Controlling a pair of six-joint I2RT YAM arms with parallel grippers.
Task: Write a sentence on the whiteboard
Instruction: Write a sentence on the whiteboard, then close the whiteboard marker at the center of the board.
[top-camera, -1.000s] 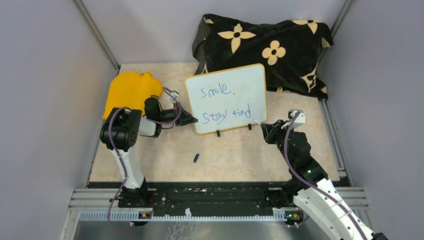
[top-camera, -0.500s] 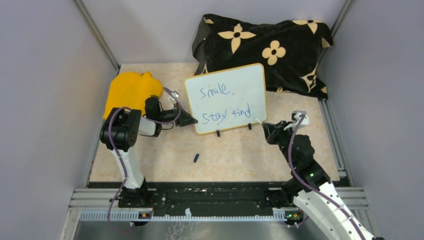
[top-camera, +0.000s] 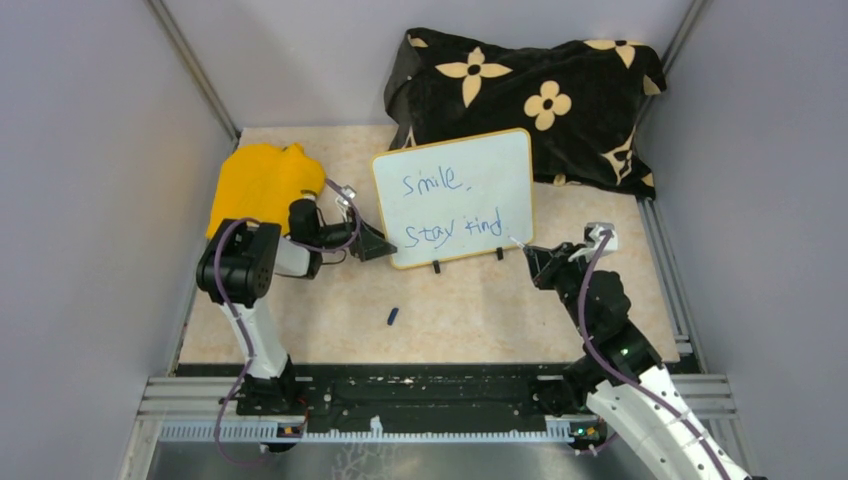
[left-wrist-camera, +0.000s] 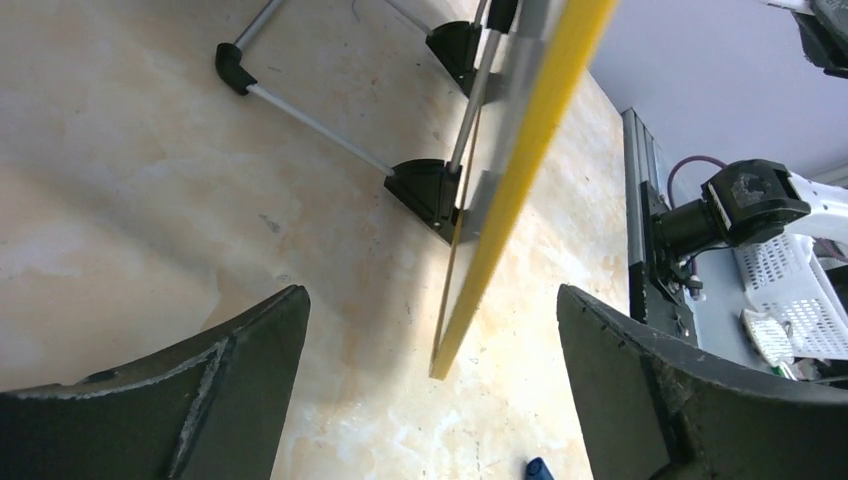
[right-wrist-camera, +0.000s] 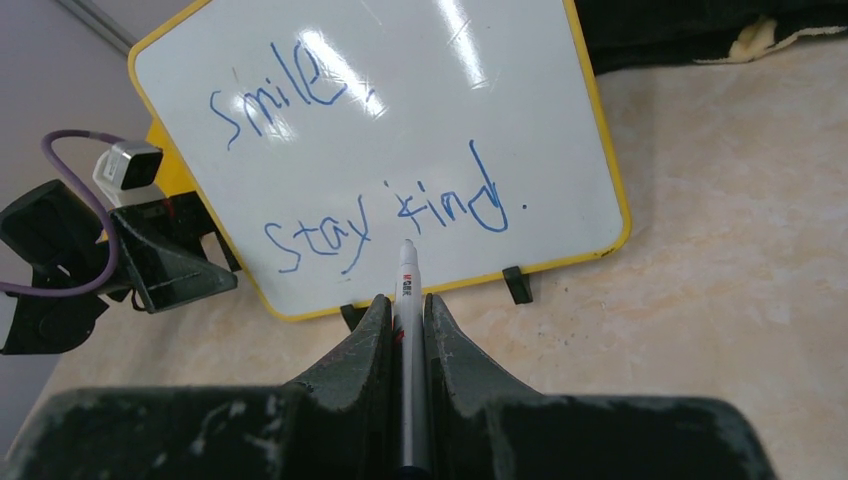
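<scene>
The whiteboard (top-camera: 480, 165) stands tilted on small black feet at mid-table, with the sentence (top-camera: 452, 207) "Smile, Stay kind" in blue on two lines. My left gripper (top-camera: 377, 242) is open at the board's lower left edge. In the left wrist view the yellow rim (left-wrist-camera: 520, 170) runs edge-on between the spread jaws of the left gripper (left-wrist-camera: 430, 310), touching neither. My right gripper (top-camera: 536, 262) is shut on a white marker (right-wrist-camera: 408, 275). The marker's tip points at the board's lower edge under "kind" (right-wrist-camera: 470, 205); I cannot tell whether it touches.
A black flowered cloth (top-camera: 530, 85) lies heaped behind the board. A yellow cloth (top-camera: 260, 180) sits at the back left beside my left arm. A small blue cap (top-camera: 393, 317) lies on the beige tabletop in front of the board. Grey walls close in both sides.
My left gripper has opened and let go of the whiteboard's left edge. The right gripper shifted slightly to the right with the marker, then held still.
</scene>
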